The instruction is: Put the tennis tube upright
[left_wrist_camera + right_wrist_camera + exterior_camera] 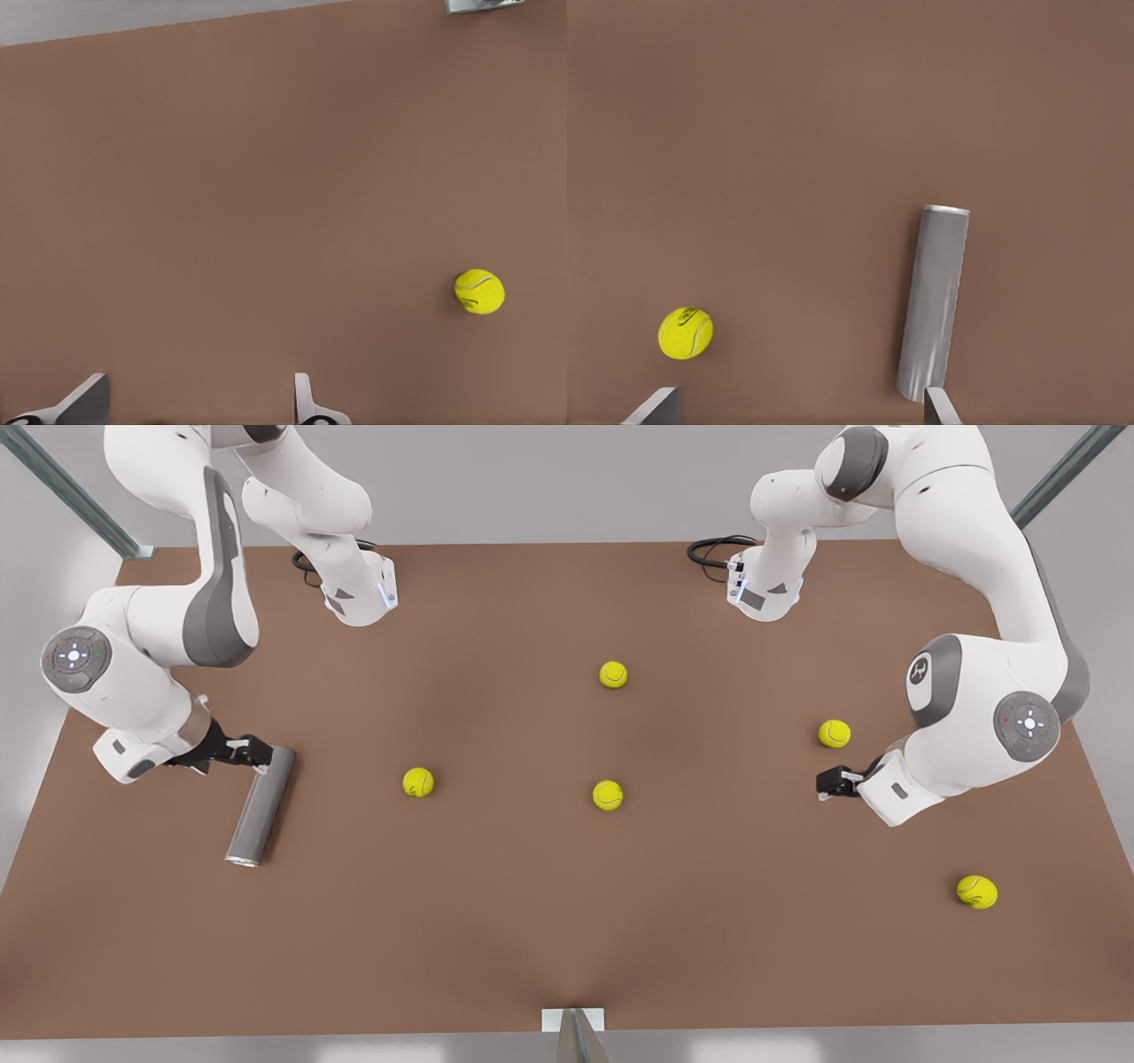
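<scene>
The tennis tube is a plain grey cylinder lying flat on the brown table, near the front view's left. Its silvery rim is at the end nearer the table's front edge. My right gripper is well above the tube's far end and stands open. In the right wrist view the tennis tube stretches away from one fingertip, and the right gripper holds nothing. My left gripper waits open and empty at the front view's right. In its wrist view the left gripper faces the table, with a tennis ball to the right.
Several yellow-green tennis balls lie scattered: one beside the tube, one mid-table, one farther back, and two towards the front view's right. A ball also lies near the right gripper, and another ball ahead of the left gripper.
</scene>
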`<state>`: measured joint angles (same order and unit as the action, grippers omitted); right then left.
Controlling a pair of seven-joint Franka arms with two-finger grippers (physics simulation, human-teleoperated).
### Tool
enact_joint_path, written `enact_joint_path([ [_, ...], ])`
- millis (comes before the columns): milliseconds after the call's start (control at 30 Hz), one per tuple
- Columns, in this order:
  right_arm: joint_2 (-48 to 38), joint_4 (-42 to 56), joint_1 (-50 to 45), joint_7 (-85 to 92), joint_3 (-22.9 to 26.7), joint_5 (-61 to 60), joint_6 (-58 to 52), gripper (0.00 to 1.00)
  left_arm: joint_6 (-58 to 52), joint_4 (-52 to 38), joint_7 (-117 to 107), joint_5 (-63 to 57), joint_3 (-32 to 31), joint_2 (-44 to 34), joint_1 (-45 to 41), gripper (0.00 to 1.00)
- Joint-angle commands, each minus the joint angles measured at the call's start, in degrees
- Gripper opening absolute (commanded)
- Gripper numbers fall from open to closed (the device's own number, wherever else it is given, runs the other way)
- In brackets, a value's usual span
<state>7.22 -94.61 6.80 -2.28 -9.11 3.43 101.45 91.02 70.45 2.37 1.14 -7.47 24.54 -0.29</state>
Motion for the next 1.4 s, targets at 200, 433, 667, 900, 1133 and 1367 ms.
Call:
enact_joint_path([
  [200, 1.9, 0.1, 1.5, 0.0, 0.1, 0.0, 1.1, 1.00, -3.0, 0.0, -0.8, 0.2, -0.1, -1.0, 0.1, 0.99],
  [433, 9.0, -6.4, 6.5, 0.4, 0.1, 0.0, 10.6, 1.00, -2.4, 0.4, -3.9, 2.3, -1.3, -1.2, -1.0, 0.99],
  [667, 8.6, -18.2, 8.4, -0.4, 0.1, -0.4, 21.4, 1.00, 1.3, -0.1, -9.9, 24.3, -0.9, 1.6, 0.8, 0.99],
  [900, 9.0, -25.4, 12.4, -3.0, -0.1, -1.5, 28.0, 1.00, 1.3, 0.0, -9.8, 24.3, -0.9, 2.0, 0.9, 0.99],
  [1133, 11.8, -30.0, 17.8, 6.2, -0.8, -1.5, 37.9, 1.00, 1.3, -0.1, -9.3, 24.3, -0.9, 2.4, 1.3, 0.99],
  [1367, 14.8, -31.5, 21.7, 8.3, -5.0, -1.5, 42.9, 1.00, 1.4, 0.1, -9.0, 23.6, -0.9, 2.9, 1.3, 0.99],
])
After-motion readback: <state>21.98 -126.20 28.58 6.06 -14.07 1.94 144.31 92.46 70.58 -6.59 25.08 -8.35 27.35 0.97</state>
